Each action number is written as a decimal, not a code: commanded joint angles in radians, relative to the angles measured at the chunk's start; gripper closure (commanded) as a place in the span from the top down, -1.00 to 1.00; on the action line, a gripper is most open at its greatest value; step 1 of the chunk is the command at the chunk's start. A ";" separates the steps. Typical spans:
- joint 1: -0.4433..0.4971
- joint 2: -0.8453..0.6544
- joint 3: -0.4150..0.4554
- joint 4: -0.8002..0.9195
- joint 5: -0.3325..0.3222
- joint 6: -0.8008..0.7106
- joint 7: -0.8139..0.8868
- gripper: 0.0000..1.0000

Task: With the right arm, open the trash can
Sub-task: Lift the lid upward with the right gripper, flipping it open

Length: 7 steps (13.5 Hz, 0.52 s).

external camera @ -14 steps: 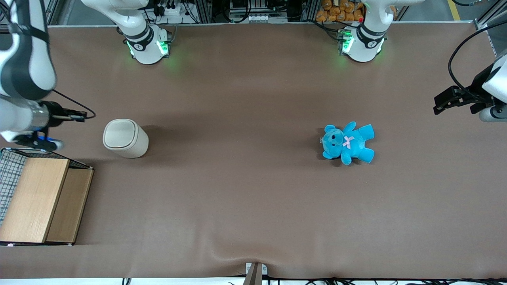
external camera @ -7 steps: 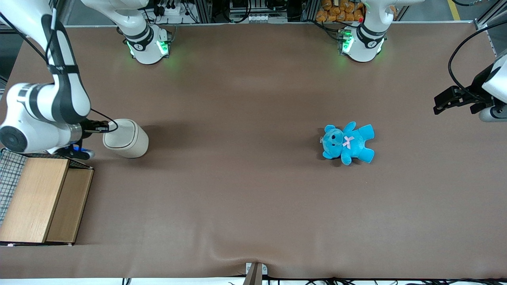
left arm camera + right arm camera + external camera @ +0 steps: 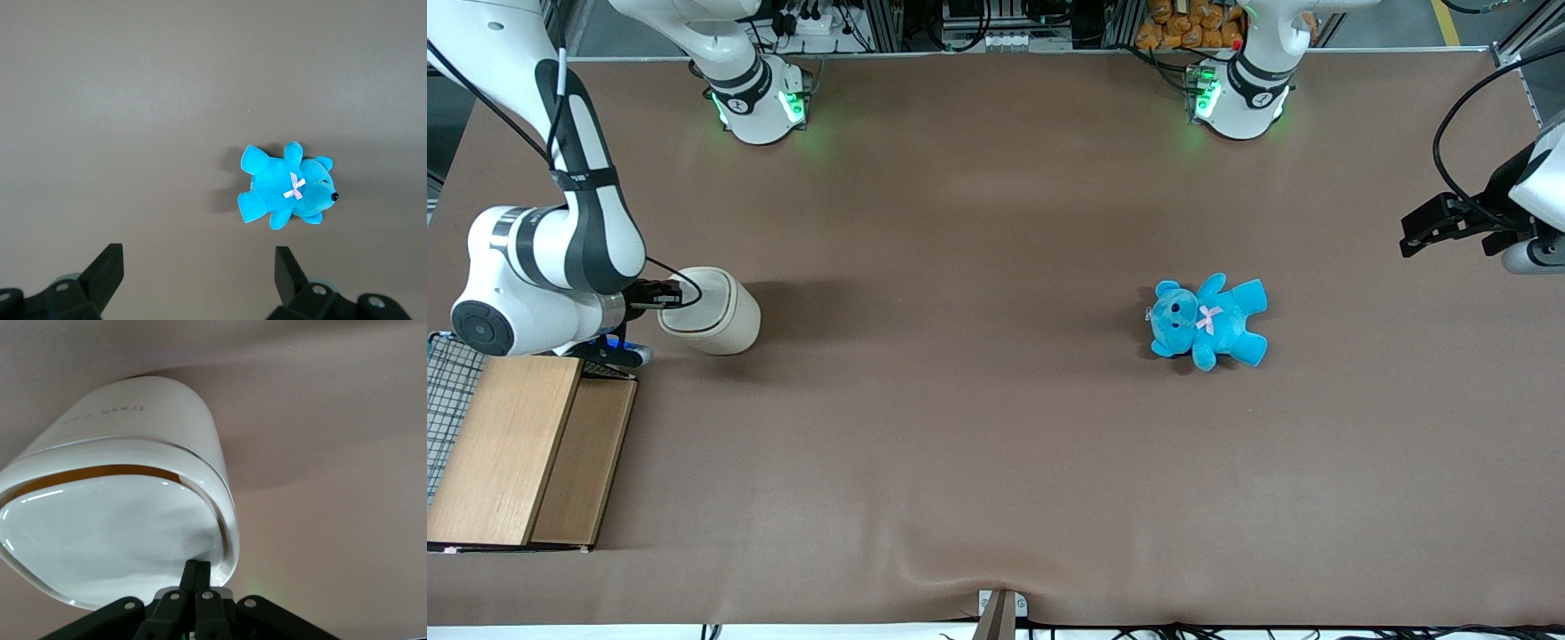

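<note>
The trash can (image 3: 711,311) is a small cream-white bin with a rounded-square lid, standing upright on the brown table toward the working arm's end. In the right wrist view the lid (image 3: 113,533) fills the lower left of the picture, with a thin orange-brown gap showing along one edge of it. My right arm (image 3: 560,258) reaches down beside the can. My gripper (image 3: 665,293) is shut with nothing between its fingers, and its fingertips (image 3: 197,568) rest at the lid's edge.
A wooden-topped wire basket (image 3: 511,444) stands close to the can, nearer the front camera. A blue teddy (image 3: 1209,320) lies toward the parked arm's end of the table and also shows in the left wrist view (image 3: 287,187).
My right arm has come down toward the trash can. The gripper now sits at the lid's rim. The can and teddy have not moved.
</note>
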 commanded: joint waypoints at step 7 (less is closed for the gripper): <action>0.004 -0.038 0.008 0.084 -0.015 -0.044 -0.011 -1.00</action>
